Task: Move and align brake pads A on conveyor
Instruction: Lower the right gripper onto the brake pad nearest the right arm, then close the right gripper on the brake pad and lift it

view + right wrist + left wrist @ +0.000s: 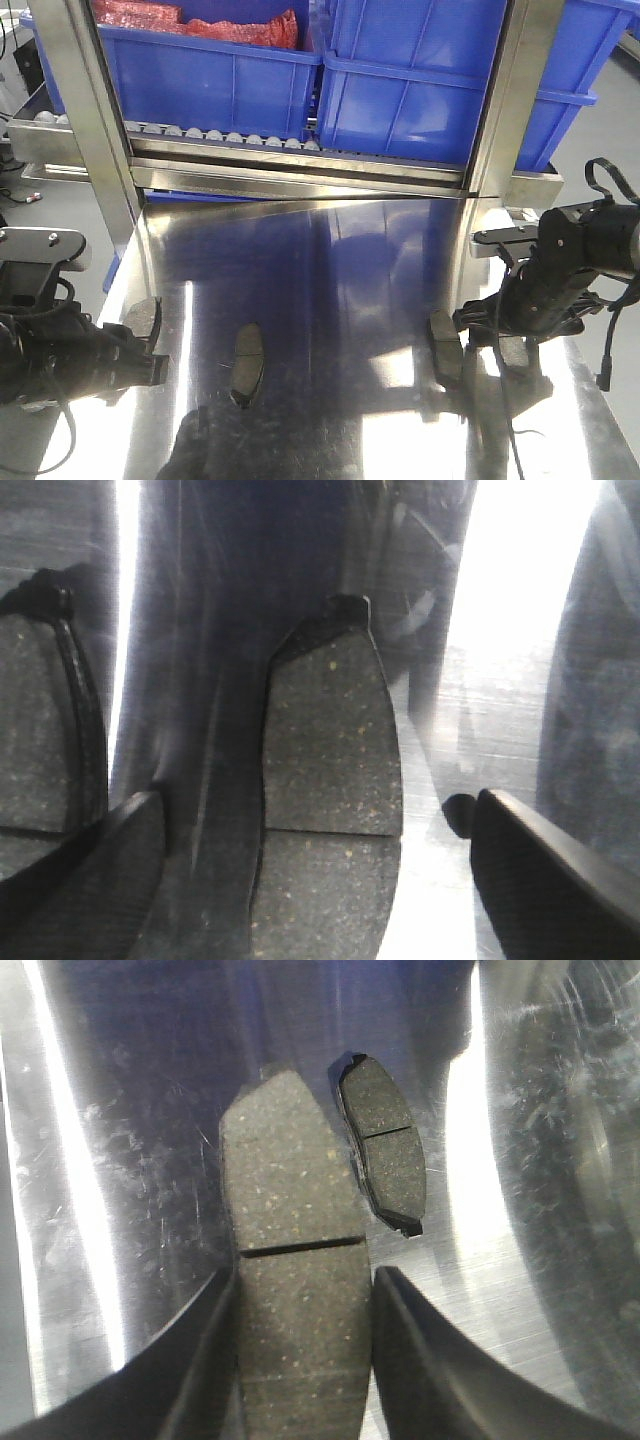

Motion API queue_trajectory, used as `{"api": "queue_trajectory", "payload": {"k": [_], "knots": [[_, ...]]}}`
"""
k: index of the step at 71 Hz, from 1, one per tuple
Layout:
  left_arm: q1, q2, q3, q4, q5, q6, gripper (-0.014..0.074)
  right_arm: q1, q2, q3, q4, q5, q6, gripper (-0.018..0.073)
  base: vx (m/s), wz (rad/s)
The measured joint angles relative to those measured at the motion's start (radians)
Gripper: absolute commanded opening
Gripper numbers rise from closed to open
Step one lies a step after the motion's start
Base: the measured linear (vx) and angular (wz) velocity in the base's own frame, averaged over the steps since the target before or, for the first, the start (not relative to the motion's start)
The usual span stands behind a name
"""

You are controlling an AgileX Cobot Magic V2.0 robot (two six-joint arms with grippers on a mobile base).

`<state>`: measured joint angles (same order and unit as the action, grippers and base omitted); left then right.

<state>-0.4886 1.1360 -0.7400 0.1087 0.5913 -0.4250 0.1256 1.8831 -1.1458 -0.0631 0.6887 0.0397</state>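
Observation:
Four brake pads show on the shiny steel table [340, 260]; the conveyor is in view behind it. My left gripper [150, 350] [300, 1360] is shut on one brake pad [145, 318] [295, 1290], with both fingers pressed against its long edges and its grooved grey face showing. A second pad [247, 362] [385, 1145] lies loose just beyond it. My right gripper [495, 335] [320, 860] is open, its fingers wide apart on either side of a third pad [512, 348] [330, 780] without touching it. A fourth pad [445, 340] [40, 730] sits beside that one.
Two large blue bins [230, 70] [420, 80] stand on a metal roller rack [220, 135] behind the table. Steel uprights [95, 130] [505, 110] rise at the table's far corners. Cables hang from both arms.

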Motion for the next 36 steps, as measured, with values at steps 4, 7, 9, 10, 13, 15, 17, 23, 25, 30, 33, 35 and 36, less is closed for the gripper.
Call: {"api": "queue_trajectory", "payload": {"k": [4,7,9,10,13,15,17,23,25,30,33,35,36], "knots": [[0.0,0.0,0.0,0.0,0.0,0.0,0.0118,0.0,0.0,0.0,0.0,0.0,0.0,0.0516,0.0,0.0],[0.0,0.0,0.0,0.0,0.0,0.0,0.0118,0.0,0.0,0.0,0.0,0.0,0.0,0.0489,0.0,0.0],[0.0,0.0,0.0,0.0,0.0,0.0,0.0118,0.0,0.0,0.0,0.0,0.0,0.0,0.0458,0.0,0.0],[0.0,0.0,0.0,0.0,0.0,0.0,0.0118,0.0,0.001,0.0,0.0,0.0,0.0,0.0452,0.0,0.0],[0.0,0.0,0.0,0.0,0.0,0.0,0.0118,0.0,0.001,0.0,0.001,0.0,0.001,0.0412,0.0,0.0],[0.0,0.0,0.0,0.0,0.0,0.0,0.0118,0.0,0.002,0.0,0.002,0.0,0.001,0.0386,0.0,0.0],[0.0,0.0,0.0,0.0,0.0,0.0,0.0118,0.0,0.002,-0.001,0.003,0.0,0.001,0.0358,0.0,0.0],[0.0,0.0,0.0,0.0,0.0,0.0,0.0118,0.0,0.003,-0.001,0.007,0.0,0.003,0.0282,0.0,0.0],[0.0,0.0,0.0,0.0,0.0,0.0,0.0118,0.0,0.003,-0.001,0.007,0.0,0.003,0.0265,0.0,0.0],[0.0,0.0,0.0,0.0,0.0,0.0,0.0118,0.0,0.003,-0.001,0.004,0.0,0.004,0.0212,0.0,0.0],[0.0,0.0,0.0,0.0,0.0,0.0,0.0118,0.0,0.003,-0.001,0.004,0.0,0.004,0.0183,0.0,0.0],[0.0,0.0,0.0,0.0,0.0,0.0,0.0118,0.0,0.003,-0.001,0.004,0.0,0.004,0.0172,0.0,0.0],[0.0,0.0,0.0,0.0,0.0,0.0,0.0118,0.0,0.003,-0.001,0.004,0.0,0.004,0.0164,0.0,0.0]]}}
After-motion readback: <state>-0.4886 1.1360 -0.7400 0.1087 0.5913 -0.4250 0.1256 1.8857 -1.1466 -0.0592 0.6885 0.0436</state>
